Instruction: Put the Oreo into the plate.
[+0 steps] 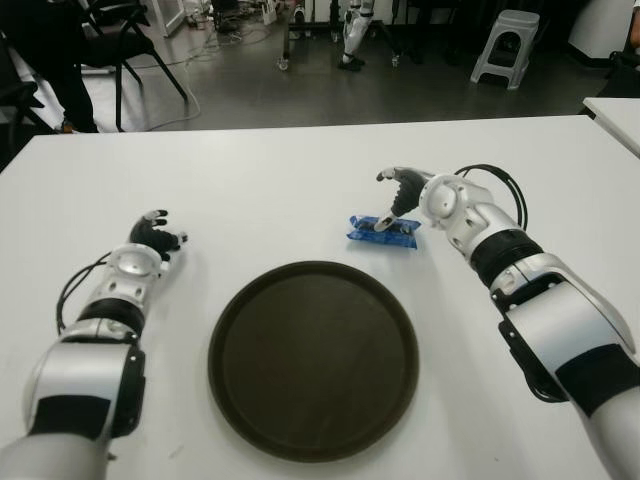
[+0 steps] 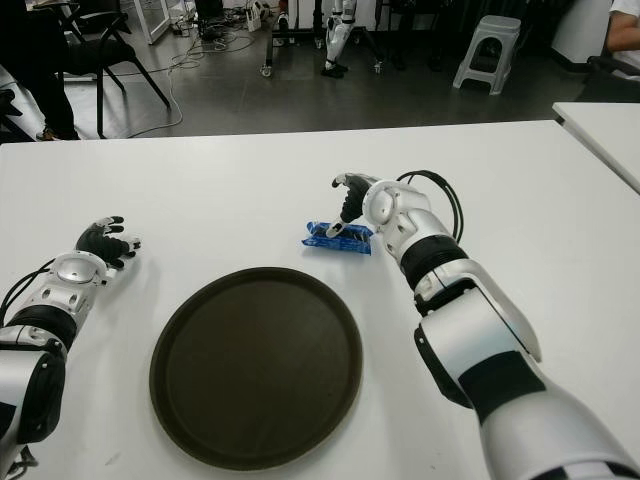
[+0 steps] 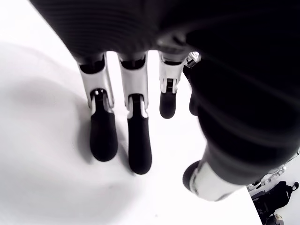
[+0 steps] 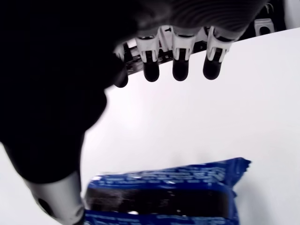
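A blue Oreo pack (image 1: 382,230) lies flat on the white table (image 1: 260,190), just beyond the far right rim of the dark round plate (image 1: 312,360). My right hand (image 1: 393,202) hovers over the pack's right end with its fingers (image 4: 179,65) spread out above the table. The thumb (image 4: 58,199) touches the pack (image 4: 164,197) at one end, and nothing is clasped. Nothing lies in the plate. My left hand (image 1: 155,236) shows to the left of the plate, fingers (image 3: 104,136) stretched out and holding nothing.
The table's far edge runs behind the hands, with grey floor beyond it. A second white table (image 1: 615,110) juts in at the far right. Black chairs (image 1: 120,40) and a grey stool (image 1: 505,45) stand on the floor behind.
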You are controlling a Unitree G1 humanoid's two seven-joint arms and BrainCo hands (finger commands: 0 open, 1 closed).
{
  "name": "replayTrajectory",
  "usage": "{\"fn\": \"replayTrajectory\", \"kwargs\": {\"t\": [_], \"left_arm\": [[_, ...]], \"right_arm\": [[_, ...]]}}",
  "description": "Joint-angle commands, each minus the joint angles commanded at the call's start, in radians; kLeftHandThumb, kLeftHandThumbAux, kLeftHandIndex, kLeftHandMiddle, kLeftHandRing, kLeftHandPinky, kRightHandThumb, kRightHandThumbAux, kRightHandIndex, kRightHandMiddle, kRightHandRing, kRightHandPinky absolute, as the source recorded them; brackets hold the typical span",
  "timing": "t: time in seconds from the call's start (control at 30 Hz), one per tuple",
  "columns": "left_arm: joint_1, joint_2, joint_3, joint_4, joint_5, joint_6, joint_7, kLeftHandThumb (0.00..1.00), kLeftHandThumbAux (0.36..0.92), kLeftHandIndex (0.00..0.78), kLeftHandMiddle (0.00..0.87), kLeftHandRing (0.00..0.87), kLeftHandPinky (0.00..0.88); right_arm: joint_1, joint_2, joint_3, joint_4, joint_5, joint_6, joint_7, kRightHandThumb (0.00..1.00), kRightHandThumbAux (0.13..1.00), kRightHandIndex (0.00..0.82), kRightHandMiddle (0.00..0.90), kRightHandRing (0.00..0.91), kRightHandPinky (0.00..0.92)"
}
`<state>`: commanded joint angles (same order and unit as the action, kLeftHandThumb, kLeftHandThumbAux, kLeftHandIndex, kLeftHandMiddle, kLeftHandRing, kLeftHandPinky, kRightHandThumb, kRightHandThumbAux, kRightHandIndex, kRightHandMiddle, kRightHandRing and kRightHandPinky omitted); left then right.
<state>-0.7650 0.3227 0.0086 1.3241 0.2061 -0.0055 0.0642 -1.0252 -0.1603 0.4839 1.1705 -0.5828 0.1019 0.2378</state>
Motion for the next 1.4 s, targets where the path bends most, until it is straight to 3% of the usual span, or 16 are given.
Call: {"fn": "replayTrajectory", "kwargs": {"t": [0.47, 0.97, 1.4], "left_arm": [[0.002, 0.001, 0.015, 0.001, -0.015, -0.003, -0.021, 0.161, 0.825, 0.089, 0.11, 0.142, 0.143], [0.0, 0.002, 0.009, 0.002, -0.008, -0.002, -0.015, 0.121, 0.839, 0.138, 0.177, 0.219, 0.224], [0.001, 0.001, 0.012, 0.0, -0.012, -0.003, -0.017, 0.119, 0.846, 0.121, 0.155, 0.18, 0.16]], "right_arm": [[0.011, 0.001, -0.008, -0.003, 0.007, 0.007, 0.003, 0.0, 0.773, 0.039, 0.077, 0.026, 0.0], [0.03, 0.008, -0.016, 0.001, 0.018, 0.0, 0.011, 0.0, 0.782, 0.043, 0.086, 0.032, 0.0], [0.046, 0.005, -0.012, -0.012, 0.017, -0.025, 0.02, 0.0, 0.799, 0.042, 0.079, 0.03, 0.0]]}}
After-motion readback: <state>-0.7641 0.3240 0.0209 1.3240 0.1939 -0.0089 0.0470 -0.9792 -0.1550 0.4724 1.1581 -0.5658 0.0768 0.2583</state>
